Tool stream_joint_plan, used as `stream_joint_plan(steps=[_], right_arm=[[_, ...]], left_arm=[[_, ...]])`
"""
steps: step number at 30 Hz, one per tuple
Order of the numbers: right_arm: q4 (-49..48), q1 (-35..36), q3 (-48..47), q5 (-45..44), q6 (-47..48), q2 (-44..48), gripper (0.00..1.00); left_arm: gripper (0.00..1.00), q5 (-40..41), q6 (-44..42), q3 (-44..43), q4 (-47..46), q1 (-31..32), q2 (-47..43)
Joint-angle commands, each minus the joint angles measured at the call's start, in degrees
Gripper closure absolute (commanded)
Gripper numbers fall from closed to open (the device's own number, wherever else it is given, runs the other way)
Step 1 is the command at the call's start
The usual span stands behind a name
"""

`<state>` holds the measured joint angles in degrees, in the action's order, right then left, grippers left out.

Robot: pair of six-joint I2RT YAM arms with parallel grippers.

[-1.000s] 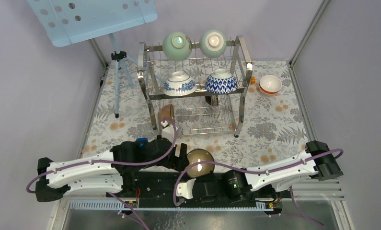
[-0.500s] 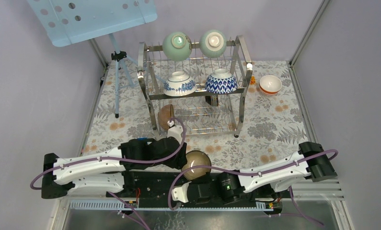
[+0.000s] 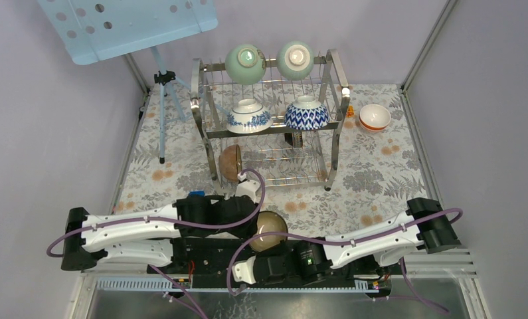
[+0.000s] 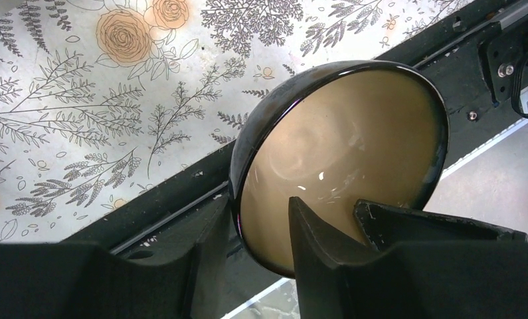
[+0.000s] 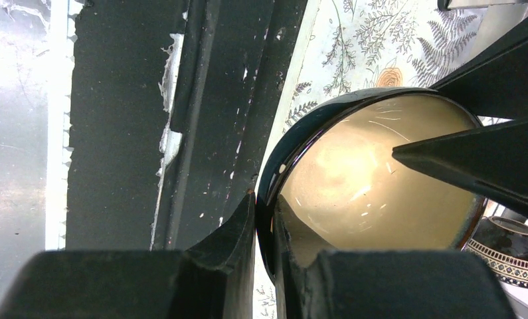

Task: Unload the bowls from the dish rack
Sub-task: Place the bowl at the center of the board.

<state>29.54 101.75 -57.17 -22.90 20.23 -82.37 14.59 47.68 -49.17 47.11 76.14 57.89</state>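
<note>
Fingers first: my right pincer (image 5: 264,199) is clenched on the rim of the dark bowl (image 5: 374,179), one finger against the outer wall and one inside on the tan glaze. My left pincer (image 4: 258,212) is closing on the same bowl at another part of the rim, also with one finger outside and one inside. Only my right pincer has it so far, then, and it hangs tilted between the two, low over the black rail where my arms are bolted, at the near edge of the table (image 3: 380,159) with its flowered cloth. Farther out stands the dish rack (image 3: 334,133). A brown bowl (image 3: 230,161) leans on its side at the left end of the lower shelf. On the upper shelf two blue-and-white bowls sit upside down, one at the left (image 3: 248,116) and one at the right (image 3: 306,113). Behind them, at the back of that shelf, two pale green bowls stand on edge, left (image 3: 245,64) and right (image 3: 295,60). An orange-and-white bowl (image 3: 374,117) sits upright on the cloth just right of the rack. At the far left a pale blue perforated stand (image 3: 128,23) rises on a tripod.
</note>
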Motion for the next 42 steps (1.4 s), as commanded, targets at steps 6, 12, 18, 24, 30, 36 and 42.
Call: stream_joint_plan(steps=[6,12,18,24,30,36,42], right_arm=[[-1.9,0.4,-3.7,-2.3,2.2,0.2,1.00],[-1.9,0.3,-3.9,-2.5,2.0,0.0,1.00],[-2.6,0.4,-3.9,-2.9,0.5,-0.3,1.00],[-3.5,0.4,-3.8,-1.5,-2.2,-0.4,0.70],[-6.2,0.4,-2.5,0.7,-5.2,0.4,0.49],[-8.5,0.4,-2.4,3.4,-11.6,3.7,0.32],[-25.5,0.3,5.0,-6.8,-27.1,14.5,0.25]], left_arm=[[0.78,1.0,0.1,-1.5,-0.3,0.6,1.0],[0.95,0.8,0.1,-1.2,-0.3,0.7,1.5],[1.00,1.3,1.0,0.0,-0.4,0.7,1.1],[1.00,4.6,4.3,1.5,-0.6,0.7,-2.3],[1.00,6.8,8.5,3.6,-1.9,0.7,-4.9],[1.00,10.1,13.0,5.1,-1.9,0.6,-7.9],[1.00,14.4,17.8,7.2,-1.9,0.6,-11.4]])
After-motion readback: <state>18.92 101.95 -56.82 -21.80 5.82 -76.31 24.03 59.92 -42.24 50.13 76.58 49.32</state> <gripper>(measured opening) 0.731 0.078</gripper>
